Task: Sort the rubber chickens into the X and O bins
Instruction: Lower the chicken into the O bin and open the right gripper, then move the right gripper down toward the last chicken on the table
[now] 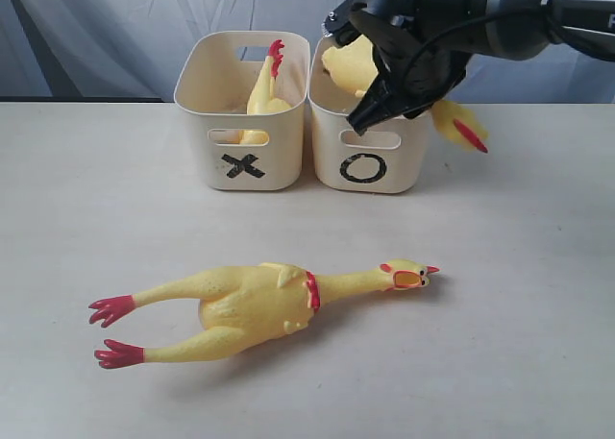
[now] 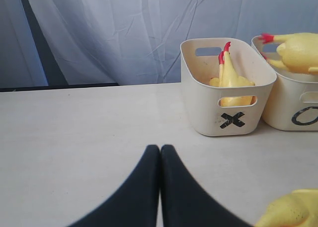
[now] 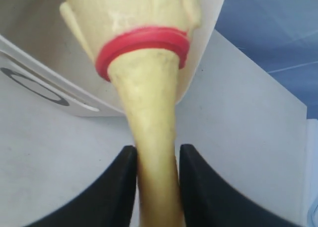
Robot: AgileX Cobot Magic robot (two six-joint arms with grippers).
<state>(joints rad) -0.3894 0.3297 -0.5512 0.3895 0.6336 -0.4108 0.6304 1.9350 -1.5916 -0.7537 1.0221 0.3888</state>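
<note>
Far on the surface (image 1: 538,314), jaws of our right gripper (image 1: 382,98) pinch a chicken (image 1: 348,66) by the neck over the O bin (image 1: 327,160); we should lower it inside before releasing. Our left gripper (image 2: 160,150) has jaws pressed together.

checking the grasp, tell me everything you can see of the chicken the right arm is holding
The held chicken is yellow, rubbery-looking, with a red band where the body narrows into a long neck. The right tool is shut on that neck. Its body is over the O bin; the head, with red on it, sticks out past the bin's right side in the exterior view.
</note>
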